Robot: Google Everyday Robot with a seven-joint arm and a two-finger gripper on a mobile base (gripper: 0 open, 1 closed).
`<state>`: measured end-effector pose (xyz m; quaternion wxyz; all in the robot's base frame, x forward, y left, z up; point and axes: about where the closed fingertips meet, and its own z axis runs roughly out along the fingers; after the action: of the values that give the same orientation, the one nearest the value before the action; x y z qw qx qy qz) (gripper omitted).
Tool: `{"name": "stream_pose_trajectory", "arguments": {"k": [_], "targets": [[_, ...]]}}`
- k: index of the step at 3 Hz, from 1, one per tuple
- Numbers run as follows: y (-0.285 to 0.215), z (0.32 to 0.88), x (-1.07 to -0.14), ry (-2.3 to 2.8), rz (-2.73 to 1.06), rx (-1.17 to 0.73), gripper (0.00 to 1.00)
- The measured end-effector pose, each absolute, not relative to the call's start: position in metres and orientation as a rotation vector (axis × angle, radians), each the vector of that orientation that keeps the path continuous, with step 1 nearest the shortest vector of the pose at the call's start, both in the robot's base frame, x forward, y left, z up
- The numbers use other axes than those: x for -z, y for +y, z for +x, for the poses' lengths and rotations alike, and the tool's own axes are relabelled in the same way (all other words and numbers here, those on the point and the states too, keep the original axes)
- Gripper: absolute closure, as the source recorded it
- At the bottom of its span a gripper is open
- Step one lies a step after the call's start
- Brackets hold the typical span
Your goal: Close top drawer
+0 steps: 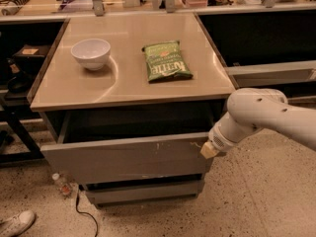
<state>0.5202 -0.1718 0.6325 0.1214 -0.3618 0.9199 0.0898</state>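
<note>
The top drawer (126, 157) is a wide grey drawer with a flat scuffed front. It stands pulled out from under the beige tabletop (128, 85), with its dark inside showing. My gripper (208, 149) comes in from the right on a white arm and sits at the right end of the drawer front, touching or nearly touching it.
A white bowl (91, 53) and a green chip bag (165, 61) lie on the tabletop. A lower grey drawer front (143, 190) sits beneath. A small bottle (61, 183), a cable and a white shoe (16, 223) are on the floor at the left. Dark shelves flank both sides.
</note>
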Motion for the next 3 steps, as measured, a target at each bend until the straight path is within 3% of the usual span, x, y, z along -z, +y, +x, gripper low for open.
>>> {"name": "stream_pose_trajectory", "arguments": {"k": [3], "targets": [[-0.154,0.571,-0.636,2.653,-1.072,-0.244,1.00]]}}
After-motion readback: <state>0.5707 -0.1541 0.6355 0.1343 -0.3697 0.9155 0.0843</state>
